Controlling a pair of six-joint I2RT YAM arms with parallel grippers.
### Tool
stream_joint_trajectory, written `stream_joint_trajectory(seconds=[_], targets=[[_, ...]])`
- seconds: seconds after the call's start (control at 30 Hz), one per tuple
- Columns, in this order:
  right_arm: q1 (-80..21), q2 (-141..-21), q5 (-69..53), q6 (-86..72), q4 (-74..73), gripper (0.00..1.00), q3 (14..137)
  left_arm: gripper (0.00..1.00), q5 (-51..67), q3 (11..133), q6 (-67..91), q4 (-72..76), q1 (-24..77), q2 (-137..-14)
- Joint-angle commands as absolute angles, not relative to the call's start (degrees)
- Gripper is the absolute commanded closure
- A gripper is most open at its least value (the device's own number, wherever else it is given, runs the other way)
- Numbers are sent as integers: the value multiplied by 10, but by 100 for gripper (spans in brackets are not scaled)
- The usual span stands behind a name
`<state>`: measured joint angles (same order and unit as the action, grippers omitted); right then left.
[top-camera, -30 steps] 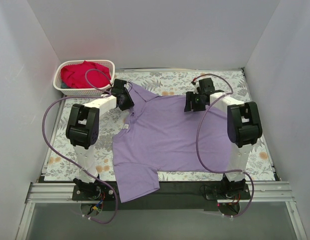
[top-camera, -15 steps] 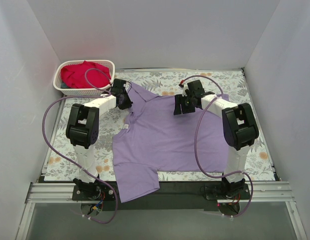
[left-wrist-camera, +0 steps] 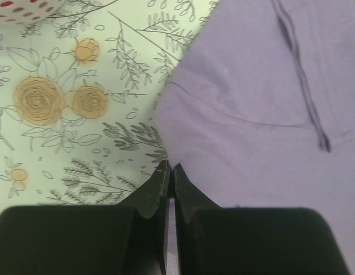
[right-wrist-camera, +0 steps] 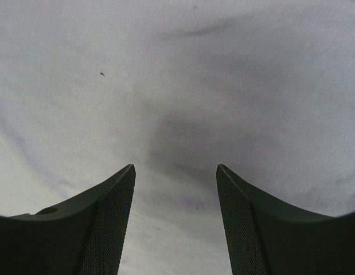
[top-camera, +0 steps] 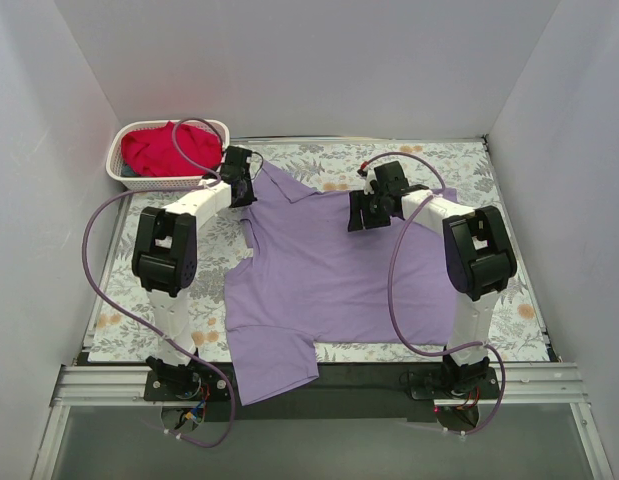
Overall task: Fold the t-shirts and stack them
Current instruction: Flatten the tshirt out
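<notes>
Jaws on your left gripper [left-wrist-camera: 170,167] pinch the lavender t-shirt [top-camera: 329,270] at its far-left edge, likely to lift a fold, while it lies flat on the bench [top-camera: 439,160] and your right gripper [right-wrist-camera: 176,167] hovers spread-open above the cloth, ready to match.

Soft, even light from above fills the top view, and its shadows are faint. In the right wrist view a grey shadow darkens the lavender t-shirt [right-wrist-camera: 183,86] ahead of the right claw [right-wrist-camera: 175,167].

Lavender t-shirt [top-camera: 339,270] spread flat mid table [top-camera: 519,300], one sleeve overhanging near edge; red t-shirt [top-camera: 159,148] crumpled in far-left corner basket [top-camera: 217,127].
</notes>
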<state>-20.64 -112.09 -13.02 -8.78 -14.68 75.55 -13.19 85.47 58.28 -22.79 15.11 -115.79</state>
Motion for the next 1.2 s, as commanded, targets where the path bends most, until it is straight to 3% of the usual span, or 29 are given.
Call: stream_joint_trajectory(seconds=[0.0, 0.2, 0.33, 0.47, 0.5, 0.63, 0.77, 0.9, 1.17], targets=[[-209, -1117, -118, -86, -130, 44, 750, 96, -187, 873, 527, -235, 148, -1164], [-208, -1127, -96, -84, -129, 44, 753, 95, -201, 908, 522, -226, 148, -1206], [-207, -1124, -74, -79, -129, 44, 758, 89, -222, 934, 511, -221, 148, -1223], [-203, -1120, -72, -76, -129, 44, 762, 67, -217, 955, 524, -231, 148, -1215], [-203, -1115, -69, -75, -130, 44, 762, 56, -218, 955, 533, -240, 148, -1205], [-198, -1097, -59, -71, -129, 44, 751, 45, -225, 913, 613, -293, 148, -1134], [-198, -1078, -59, -69, -129, 44, 737, 46, -213, 801, 684, -331, 150, -1022], [-198, -1063, -65, -73, -129, 44, 720, 58, -141, 670, 729, -347, 163, -903], [-197, -1039, -62, -71, -129, 44, 695, 67, -135, 459, 822, -348, 204, -824]])
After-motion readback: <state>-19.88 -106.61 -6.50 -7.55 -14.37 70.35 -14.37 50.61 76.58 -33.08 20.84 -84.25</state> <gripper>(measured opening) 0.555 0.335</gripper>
